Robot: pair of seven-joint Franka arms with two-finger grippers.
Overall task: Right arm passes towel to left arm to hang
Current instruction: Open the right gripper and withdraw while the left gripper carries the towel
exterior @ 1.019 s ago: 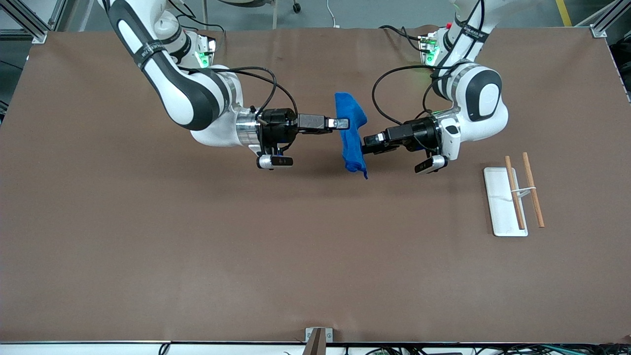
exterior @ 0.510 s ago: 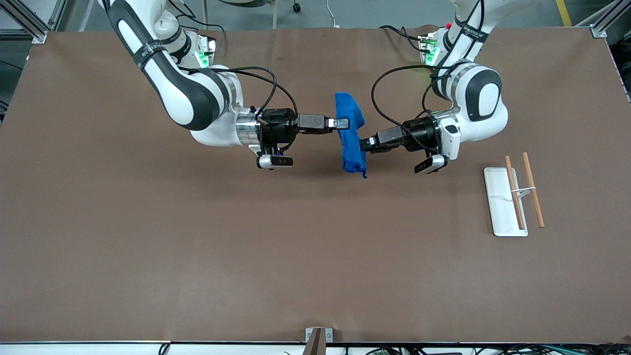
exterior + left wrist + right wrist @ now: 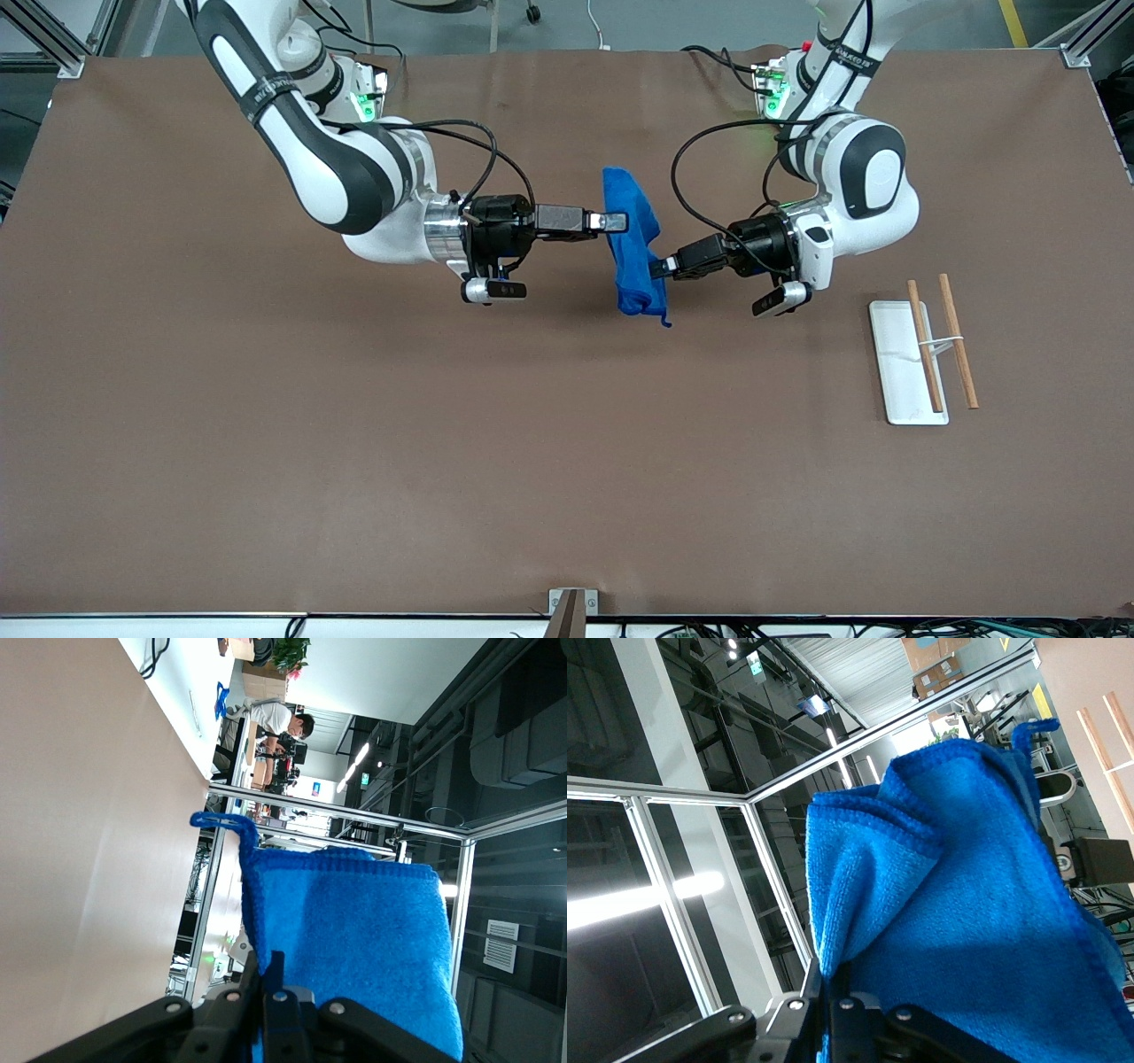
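Observation:
The blue towel (image 3: 633,244) hangs in the air over the middle of the table, held between both grippers. My right gripper (image 3: 617,221) is shut on the towel's upper part; in the right wrist view the towel (image 3: 974,904) fills the space above its jaws (image 3: 837,979). My left gripper (image 3: 657,267) is shut on the towel's lower part; in the left wrist view the towel (image 3: 354,939) rises from its closed jaws (image 3: 270,970), with the small tail (image 3: 221,821) at one corner.
A white rack base (image 3: 902,363) with two wooden rods (image 3: 957,350) lies on the brown table (image 3: 443,443) toward the left arm's end. A metal bracket (image 3: 571,602) sits at the table's edge nearest the front camera.
My left gripper moved in and closed on the towel's lower part. The right gripper has held still on the towel.

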